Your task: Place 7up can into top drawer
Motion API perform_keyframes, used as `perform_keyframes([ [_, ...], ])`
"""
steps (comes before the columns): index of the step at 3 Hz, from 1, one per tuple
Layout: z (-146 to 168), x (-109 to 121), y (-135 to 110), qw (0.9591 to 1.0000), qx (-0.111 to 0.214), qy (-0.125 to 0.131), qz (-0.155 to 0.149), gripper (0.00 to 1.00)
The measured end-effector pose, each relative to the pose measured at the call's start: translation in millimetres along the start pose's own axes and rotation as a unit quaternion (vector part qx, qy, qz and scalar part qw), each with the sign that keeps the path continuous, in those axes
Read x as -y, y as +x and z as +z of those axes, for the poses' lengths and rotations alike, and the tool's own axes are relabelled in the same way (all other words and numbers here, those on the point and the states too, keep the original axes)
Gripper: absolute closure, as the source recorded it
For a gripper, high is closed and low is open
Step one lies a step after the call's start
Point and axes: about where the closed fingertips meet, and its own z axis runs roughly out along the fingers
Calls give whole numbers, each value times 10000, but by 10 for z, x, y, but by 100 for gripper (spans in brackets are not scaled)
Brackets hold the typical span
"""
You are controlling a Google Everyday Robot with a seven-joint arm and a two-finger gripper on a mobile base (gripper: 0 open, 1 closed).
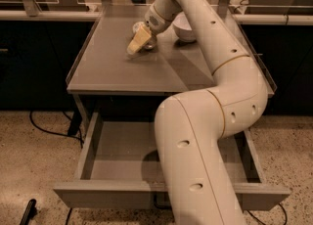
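Note:
The 7up can (150,44) lies on its side on the grey tabletop (112,67) at the back, just left of a white bowl (184,27). Only a small part of the can shows behind my gripper (139,39). The gripper reaches down from the upper right and sits right at the can, covering its middle. The top drawer (102,194) is pulled open below the tabletop, and its grey inside (122,153) holds nothing that I can see. My arm (195,141) crosses in front of the drawer's middle and right.
Dark cabinets stand on both sides of the table. A glass rail (49,13) runs along the back. Black cables (46,128) lie on the speckled floor at the left, and a dark object (27,212) lies at the lower left.

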Motion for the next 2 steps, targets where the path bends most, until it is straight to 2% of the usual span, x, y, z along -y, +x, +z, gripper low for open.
perform_keyframes([
  [2,1,0,0,10000,0,0,0,66],
])
